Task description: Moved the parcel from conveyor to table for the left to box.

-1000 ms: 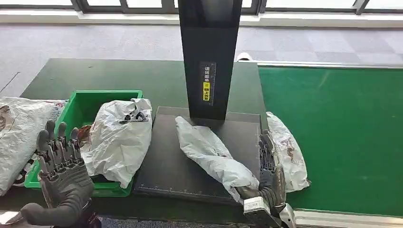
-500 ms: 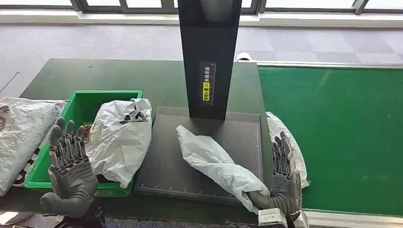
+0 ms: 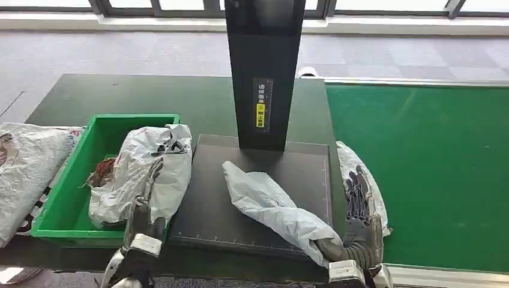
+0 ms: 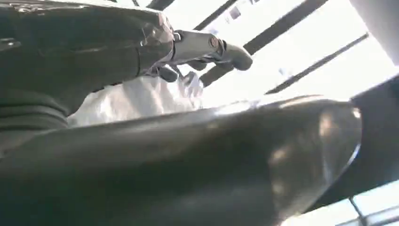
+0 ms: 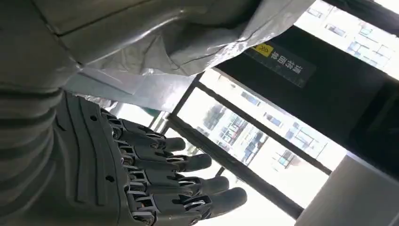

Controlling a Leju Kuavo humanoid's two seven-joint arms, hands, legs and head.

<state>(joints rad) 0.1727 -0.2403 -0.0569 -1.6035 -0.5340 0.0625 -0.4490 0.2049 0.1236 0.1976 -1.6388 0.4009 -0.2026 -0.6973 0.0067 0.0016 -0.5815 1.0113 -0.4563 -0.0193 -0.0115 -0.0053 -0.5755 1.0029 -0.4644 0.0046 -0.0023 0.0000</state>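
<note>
Head view first: at the far left we see a white bag (image 3: 24, 174) lying on the dark table (image 3: 120, 96), and just beside it a green bin (image 3: 72, 204) holding a crumpled white parcel (image 3: 144, 174). Our left hand (image 3: 144, 201) reaches up against that crumpled parcel at the bin's near edge, fingers extended along its side; whether it grips we cannot tell. In the middle, the grey parcel (image 3: 270, 207) lies slantwise on the black mat (image 3: 210, 204) in front of the black post (image 3: 264, 72). Our right hand (image 3: 359, 219) stands open at the mat's right edge, fingers straight and apart, thumb touching the parcel's near end. Another white bag (image 3: 351, 162) lies behind it, at the edge of the green conveyor (image 3: 432, 168).
</note>
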